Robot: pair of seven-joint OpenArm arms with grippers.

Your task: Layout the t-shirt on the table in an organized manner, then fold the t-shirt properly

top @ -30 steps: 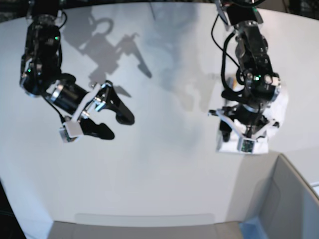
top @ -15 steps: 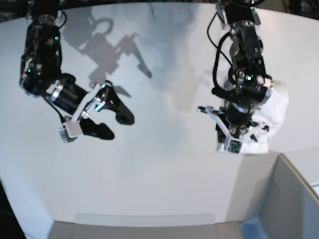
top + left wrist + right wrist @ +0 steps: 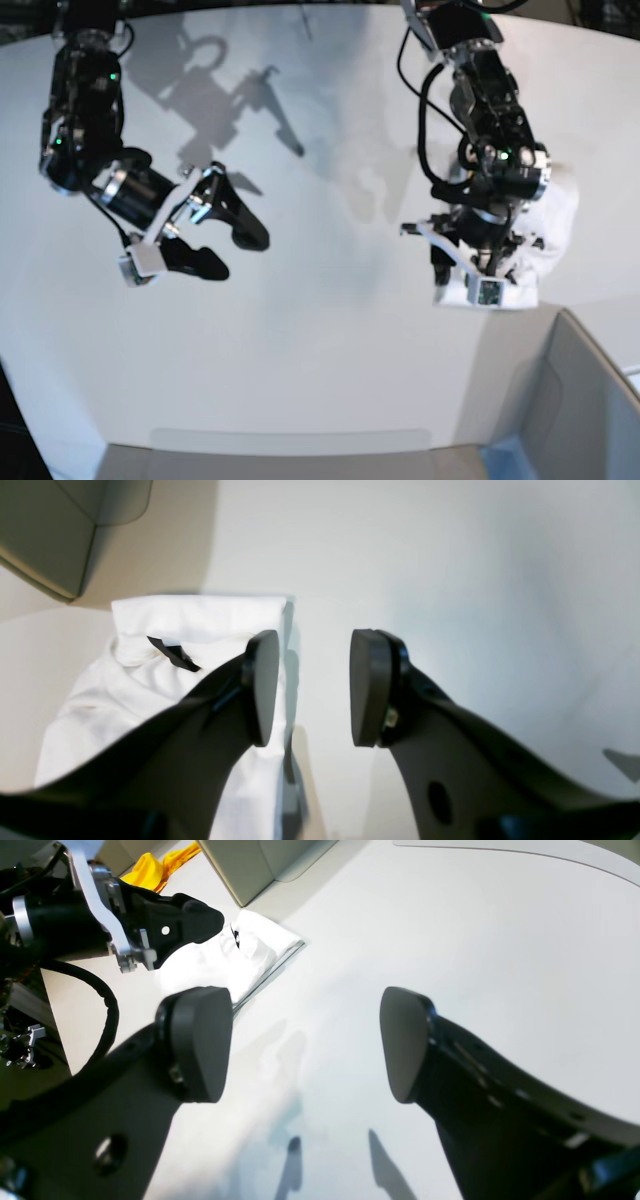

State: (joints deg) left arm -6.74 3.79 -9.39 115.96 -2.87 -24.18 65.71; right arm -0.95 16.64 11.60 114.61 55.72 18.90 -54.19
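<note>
T-shirt (image 3: 165, 690) fabric lies bunched and partly folded in a compact white heap on the table (image 3: 330, 330), at the base view's right, with one straight folded edge toward the grey bin (image 3: 590, 400) and a small dark tag showing near the collar. No print is visible from these angles.

That bin sits at the table's near-right corner, a blue patch at its lower edge — its inside cannot be seen from the base view. In the right wrist view a yellow cloth (image 3: 150, 865) shows beyond the bin's wall; whether it lies in a container cannot be told.

The left gripper (image 3: 312, 687) hangs over the heap's inner edge. Its jaws are spread with nothing between them: one finger is over the cloth, the other over bare tabletop just beside the heap. The finger does not touch the cloth.

The right gripper (image 3: 225, 235) hovers well apart, over the base view's left half, jaws spread wide and empty.

The heap sits close to the table's curved right edge and just beside the bin's wall, so room is tight on that side. Toward the middle and the far side the tabletop is a broad white surface — crossed only by the arms' shadows.
</note>
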